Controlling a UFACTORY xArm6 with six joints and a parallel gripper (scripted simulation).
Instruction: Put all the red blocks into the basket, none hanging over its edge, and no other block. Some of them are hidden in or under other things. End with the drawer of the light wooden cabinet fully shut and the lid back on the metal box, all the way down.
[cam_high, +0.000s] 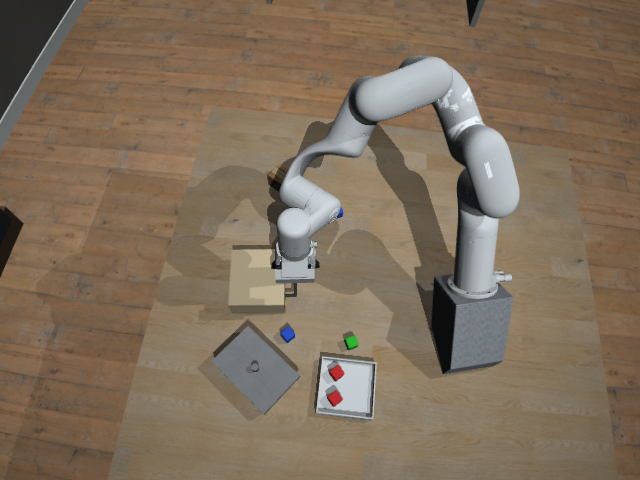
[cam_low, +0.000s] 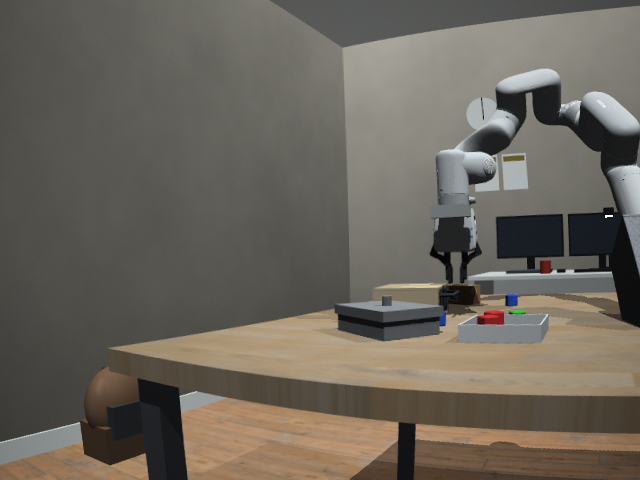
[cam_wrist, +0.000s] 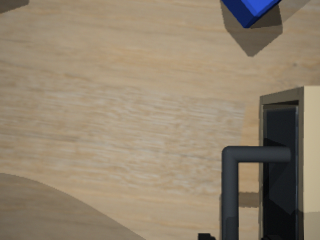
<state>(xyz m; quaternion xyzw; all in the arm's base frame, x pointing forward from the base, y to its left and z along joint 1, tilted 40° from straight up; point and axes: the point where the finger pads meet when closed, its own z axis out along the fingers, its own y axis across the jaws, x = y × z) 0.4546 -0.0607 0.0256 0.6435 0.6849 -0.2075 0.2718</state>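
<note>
The light wooden cabinet (cam_high: 255, 279) lies left of the middle, with its dark drawer handle (cam_high: 292, 290) sticking out to the right. The handle also shows in the wrist view (cam_wrist: 250, 170). My gripper (cam_low: 455, 279) hangs just above the handle (cam_low: 448, 297), its fingers a little apart with nothing between them. The white basket (cam_high: 345, 386) holds two red blocks (cam_high: 336, 372) (cam_high: 334, 397). The grey metal box (cam_high: 255, 368) has its lid on, with the knob (cam_high: 253, 365) in the middle. I see no other red block.
A blue block (cam_high: 287, 333) lies between the cabinet and the metal box. A green block (cam_high: 351, 341) lies just behind the basket. Another blue block (cam_high: 340, 212) peeks out behind the arm. The robot base (cam_high: 471, 330) stands at the right.
</note>
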